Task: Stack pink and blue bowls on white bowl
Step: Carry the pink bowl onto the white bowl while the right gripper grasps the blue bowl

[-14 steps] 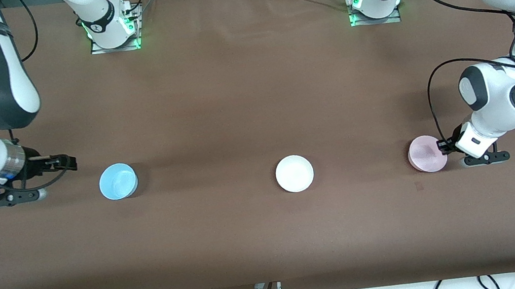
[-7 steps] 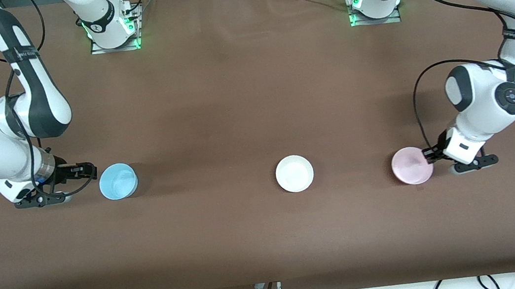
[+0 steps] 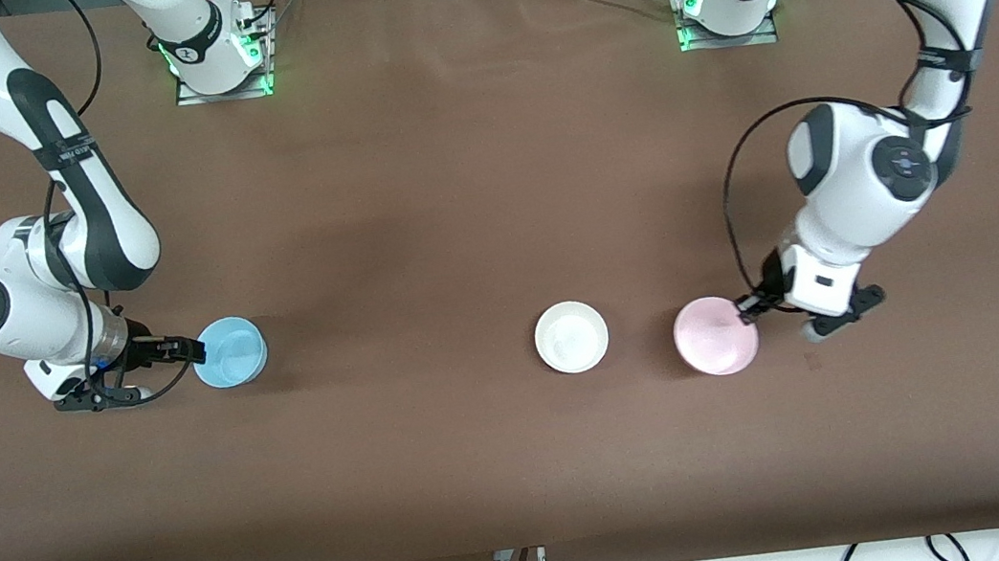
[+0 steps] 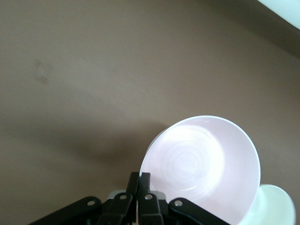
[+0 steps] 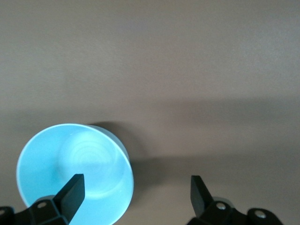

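Brown table [image 3: 448, 181]: L fingers [image 3: 741, 313] pinch pink bowl [image 3: 714, 336] rim.

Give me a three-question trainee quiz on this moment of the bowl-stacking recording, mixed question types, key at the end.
1. True or false: the pink bowl is already stacked on the white bowl.
2. Which gripper is shut on a bowl's rim? A) left gripper B) right gripper C) both
3. Fill in: the open right gripper is at the ___ bowl.

Key:
1. False; the pink bowl is held beside the white bowl, toward the left arm's end.
2. A
3. blue
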{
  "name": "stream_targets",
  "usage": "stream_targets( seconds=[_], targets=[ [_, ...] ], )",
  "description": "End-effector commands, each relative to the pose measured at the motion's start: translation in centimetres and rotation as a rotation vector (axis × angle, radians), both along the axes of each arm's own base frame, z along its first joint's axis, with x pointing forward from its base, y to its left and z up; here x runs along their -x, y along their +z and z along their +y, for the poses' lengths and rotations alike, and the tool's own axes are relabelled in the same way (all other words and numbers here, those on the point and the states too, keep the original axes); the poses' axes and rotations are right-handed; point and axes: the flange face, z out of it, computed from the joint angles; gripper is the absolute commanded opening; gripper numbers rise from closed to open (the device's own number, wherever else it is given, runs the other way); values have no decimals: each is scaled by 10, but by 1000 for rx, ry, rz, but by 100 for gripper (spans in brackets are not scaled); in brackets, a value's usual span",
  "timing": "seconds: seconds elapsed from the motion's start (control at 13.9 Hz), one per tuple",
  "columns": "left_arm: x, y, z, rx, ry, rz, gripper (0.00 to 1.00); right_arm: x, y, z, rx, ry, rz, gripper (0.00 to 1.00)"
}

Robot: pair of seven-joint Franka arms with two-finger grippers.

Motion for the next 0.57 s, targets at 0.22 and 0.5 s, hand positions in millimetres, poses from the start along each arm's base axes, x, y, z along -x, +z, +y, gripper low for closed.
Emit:
stream_targets(
  seconds=[0.22,0.5],
  targets=[
    [17,17,-105,-31,145,-25,0,7,-15,-2,-22,-12,15,100],
    [28,1,-158,-5,186,4,0,9,-24,-1,-23,-11,29,100]
  ],
)
